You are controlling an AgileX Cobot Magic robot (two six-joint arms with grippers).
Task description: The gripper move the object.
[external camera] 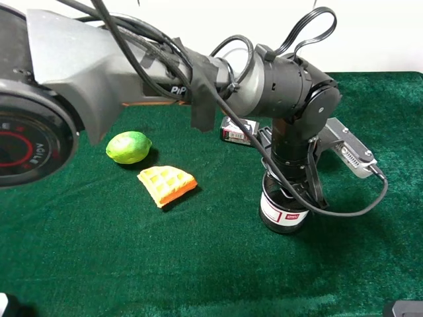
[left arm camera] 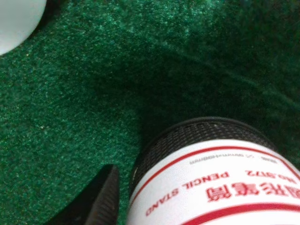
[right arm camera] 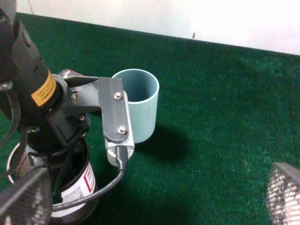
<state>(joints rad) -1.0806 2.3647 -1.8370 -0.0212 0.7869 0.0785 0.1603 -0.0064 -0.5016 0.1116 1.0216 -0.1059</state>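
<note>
The black wire-mesh cup [external camera: 283,212] with a white, red-marked label stands upright on the green cloth at the right of centre. My left gripper [external camera: 297,188] comes straight down on it and straddles its rim. In the left wrist view one black finger [left arm camera: 101,197] sits just outside the cup's wall [left arm camera: 211,178], with a thin dark gap between them. The other finger is hidden. In the right wrist view the cup [right arm camera: 77,187] is under the left arm's wrist. My right gripper [right arm camera: 154,197] is wide open and empty, apart from the cup.
A light-blue cup [right arm camera: 140,103] stands just behind the mesh cup. A green lime [external camera: 129,146] and an orange waffle piece [external camera: 166,185] lie to the left. A small box [external camera: 238,130] lies behind the arm. The cloth ends at a white wall.
</note>
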